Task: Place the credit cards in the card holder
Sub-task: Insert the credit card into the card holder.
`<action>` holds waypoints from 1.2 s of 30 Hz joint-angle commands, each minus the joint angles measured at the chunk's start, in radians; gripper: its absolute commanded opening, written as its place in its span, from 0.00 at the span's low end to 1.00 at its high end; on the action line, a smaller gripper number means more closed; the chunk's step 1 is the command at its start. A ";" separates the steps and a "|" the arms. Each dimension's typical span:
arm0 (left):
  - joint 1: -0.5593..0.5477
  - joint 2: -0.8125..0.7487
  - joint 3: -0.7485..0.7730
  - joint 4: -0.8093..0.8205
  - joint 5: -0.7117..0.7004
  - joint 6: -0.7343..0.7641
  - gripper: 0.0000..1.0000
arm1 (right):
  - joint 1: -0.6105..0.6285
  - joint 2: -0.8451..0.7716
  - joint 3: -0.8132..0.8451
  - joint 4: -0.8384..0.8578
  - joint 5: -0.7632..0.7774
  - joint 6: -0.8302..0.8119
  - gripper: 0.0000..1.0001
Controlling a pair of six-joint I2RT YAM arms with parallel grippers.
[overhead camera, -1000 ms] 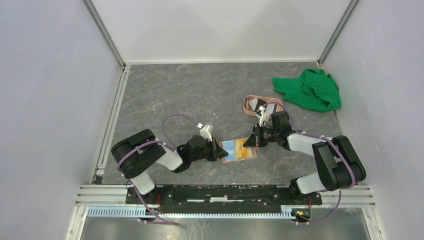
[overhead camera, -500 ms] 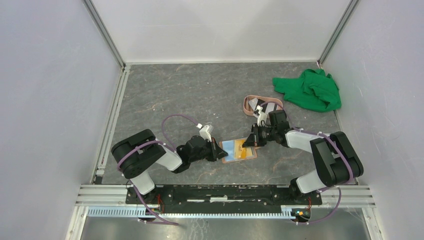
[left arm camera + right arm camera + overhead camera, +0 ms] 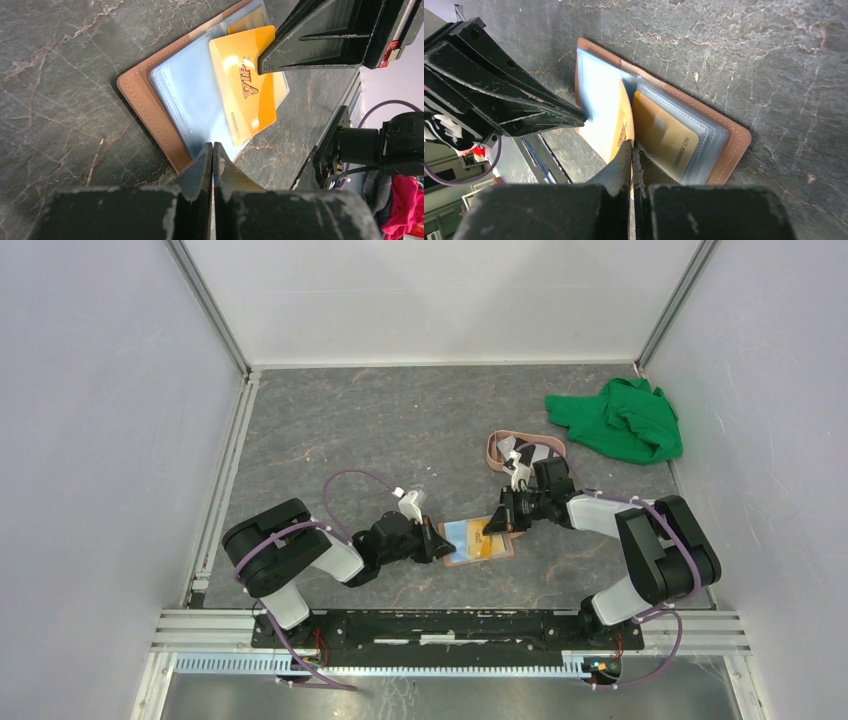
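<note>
Your card holder (image 3: 478, 541) lay open near the middle of the table's (image 3: 350, 420) near edge. A yellow card (image 3: 664, 136) sat in one clear pocket, and the orange card (image 3: 244, 85) leaned over the sleeves, clamped in your right gripper (image 3: 631, 148). Your left gripper (image 3: 213, 150) was pinched shut on the sleeve's edge. Bare surface stretched toward the far-left corner, while the pink tray (image 3: 494, 447) sat behind your right gripper and the green cloth (image 3: 620, 422) crowded the far-right corner.

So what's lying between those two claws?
The open card holder, clear sleeves up. The left gripper pinches its sleeve edge; the right gripper pinches an orange card over it. The top view shows the whole stretch.
</note>
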 commanded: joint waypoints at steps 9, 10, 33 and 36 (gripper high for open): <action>-0.003 -0.008 -0.019 -0.009 0.006 -0.002 0.07 | 0.035 0.061 0.050 -0.044 0.002 -0.043 0.01; -0.003 -0.008 -0.019 -0.007 0.008 -0.002 0.07 | 0.038 0.067 0.054 -0.045 -0.003 -0.044 0.01; -0.003 -0.055 -0.022 0.000 0.024 0.002 0.11 | 0.066 0.089 0.148 -0.126 -0.030 -0.183 0.39; -0.003 -0.059 -0.022 -0.004 0.024 0.004 0.12 | 0.065 0.069 0.153 -0.141 0.000 -0.207 0.42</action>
